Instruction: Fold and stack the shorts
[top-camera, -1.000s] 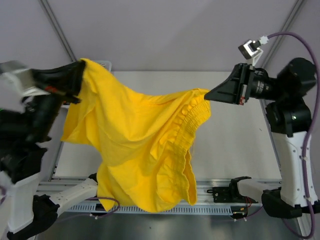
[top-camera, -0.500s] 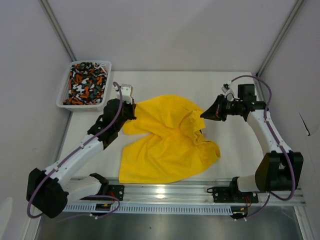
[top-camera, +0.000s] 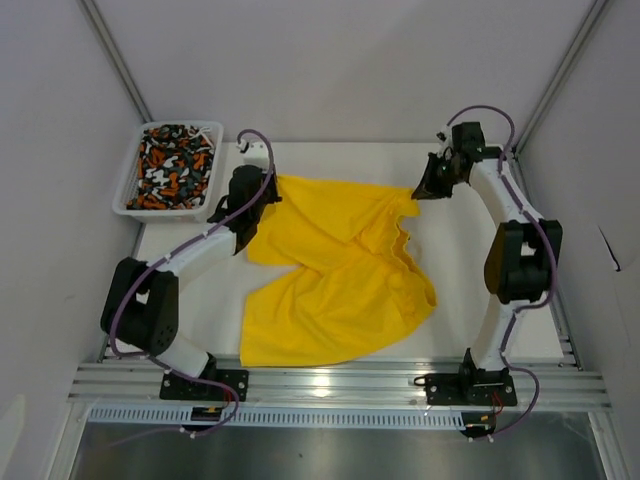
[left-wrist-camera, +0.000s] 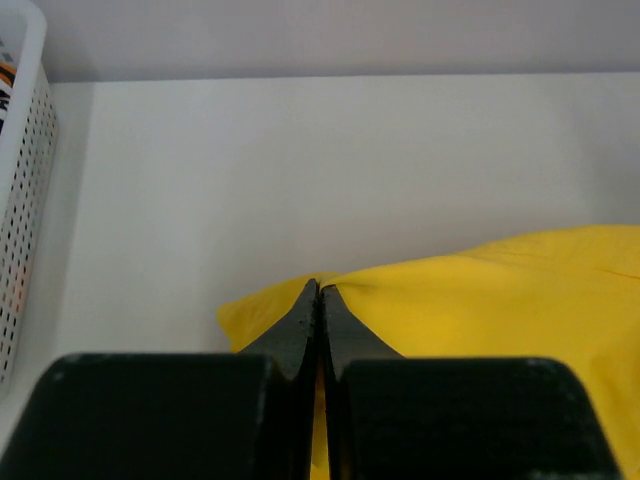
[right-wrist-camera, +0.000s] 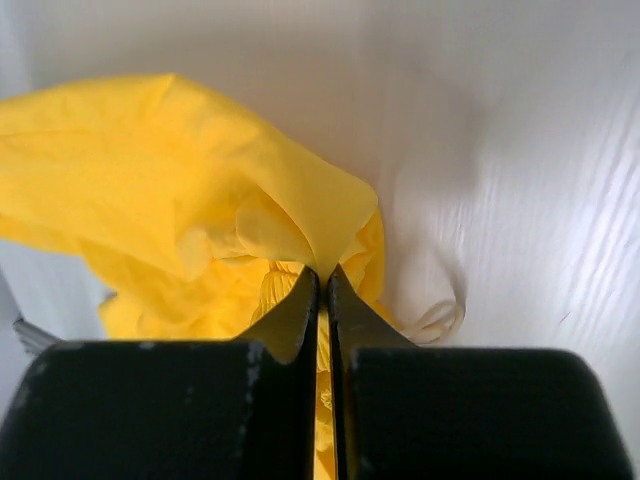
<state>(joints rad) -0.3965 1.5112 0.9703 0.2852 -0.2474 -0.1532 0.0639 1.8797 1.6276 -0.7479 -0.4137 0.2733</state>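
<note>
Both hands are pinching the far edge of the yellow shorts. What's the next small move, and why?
Probably open the left hand and the right hand to let the far edge drop onto the table. The yellow shorts lie rumpled, with fabric bunched and folded over near the right hand, so they likely need flattening before any fold.

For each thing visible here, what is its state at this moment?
Plain bright yellow fabric shorts: unfolded, spread out rumpled.
Patterned orange, white and black fabric shorts: bunched up, not folded.
White plastic mesh basket: upright, holding the patterned shorts.
Left pincer: shut on the yellow shorts.
Right pincer: shut on the yellow shorts.
</note>
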